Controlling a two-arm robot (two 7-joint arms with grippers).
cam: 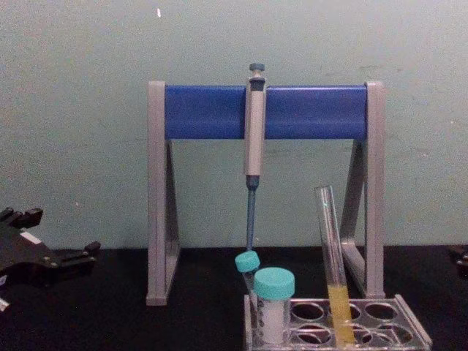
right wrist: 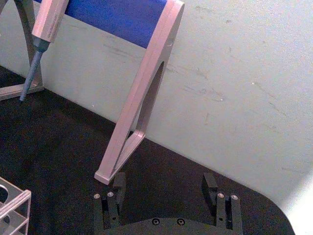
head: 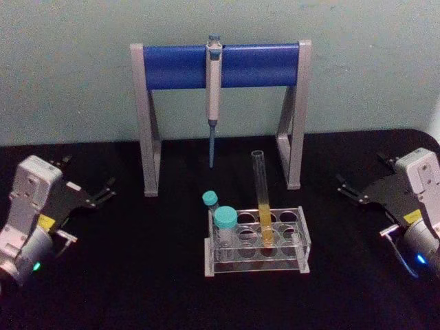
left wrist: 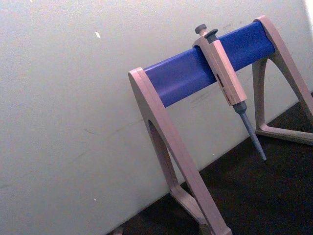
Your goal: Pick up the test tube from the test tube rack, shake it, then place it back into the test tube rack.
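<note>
Rack (head: 303, 238) holds test tube (head: 262, 199) near-upright (mouth up).

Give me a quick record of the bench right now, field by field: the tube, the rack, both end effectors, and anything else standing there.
test tube: stands in the test tube rack, capless, yellow liquid in its lower part, nothing gripping it
test tube rack: on the black table, front centre; also holds two teal-capped vials at its left end
left end effector: open, off to the rack's left, holding nothing
right end effector: open, off to the rack's right, holding nothing
behind: pipette hanging on the blue bar of the pipette stand
</note>
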